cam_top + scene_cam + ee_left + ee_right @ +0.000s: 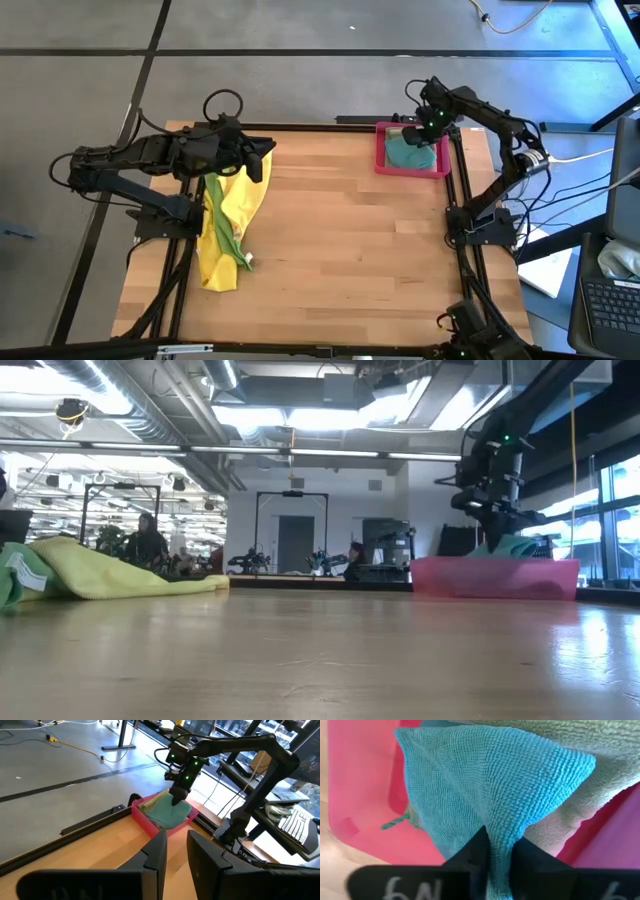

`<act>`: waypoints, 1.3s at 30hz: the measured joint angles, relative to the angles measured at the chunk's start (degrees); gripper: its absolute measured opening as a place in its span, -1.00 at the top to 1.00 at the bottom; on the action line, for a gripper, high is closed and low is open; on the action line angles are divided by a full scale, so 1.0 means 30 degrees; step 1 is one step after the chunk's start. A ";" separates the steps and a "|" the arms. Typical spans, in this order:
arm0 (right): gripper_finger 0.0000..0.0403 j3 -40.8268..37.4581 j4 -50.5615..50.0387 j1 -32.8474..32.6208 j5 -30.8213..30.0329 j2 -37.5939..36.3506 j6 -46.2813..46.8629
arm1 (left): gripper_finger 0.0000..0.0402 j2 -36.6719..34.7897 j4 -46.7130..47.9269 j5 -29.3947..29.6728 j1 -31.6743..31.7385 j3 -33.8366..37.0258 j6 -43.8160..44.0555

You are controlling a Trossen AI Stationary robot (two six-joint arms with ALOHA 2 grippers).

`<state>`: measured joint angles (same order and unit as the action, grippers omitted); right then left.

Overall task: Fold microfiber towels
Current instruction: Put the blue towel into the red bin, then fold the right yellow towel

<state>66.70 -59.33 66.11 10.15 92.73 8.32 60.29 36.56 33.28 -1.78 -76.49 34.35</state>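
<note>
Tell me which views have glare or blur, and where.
Low view: bright ceiling lights glare, and the near tabletop is soft. Right wrist view: the gripper pinching the teal towel is blurred at the bottom. High view: even, with a blue cast at the right.

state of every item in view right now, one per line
teal towel: lying in the tray, pinched by the right end effector
pale olive towel: in the tray, under the teal one
pink tray: on the table's far right corner
yellow towels: crumpled heap at the table's left edge
bright green towel: bunched into that heap
left end effector: above the heap, holding nothing, fingers slightly apart
</note>
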 joint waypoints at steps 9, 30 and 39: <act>0.14 0.0000 -0.0311 0.0000 -0.0022 -0.0307 -0.0280 | 0.67 0.0000 0.0000 -0.0965 -0.0030 0.0000 -0.0111; 0.09 0.3620 -0.1961 -0.1951 0.1015 -0.0108 -0.1869 | 0.67 0.0000 0.0007 -0.1355 -0.0466 0.0015 -0.0490; 0.27 0.3585 -0.2477 -0.2876 0.1324 0.2684 -0.0347 | 0.67 0.0000 0.0004 -0.1406 -0.0620 0.0015 0.0013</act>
<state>77.45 -66.76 57.48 14.12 100.78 7.28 60.29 36.57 29.06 -3.64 -76.44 34.39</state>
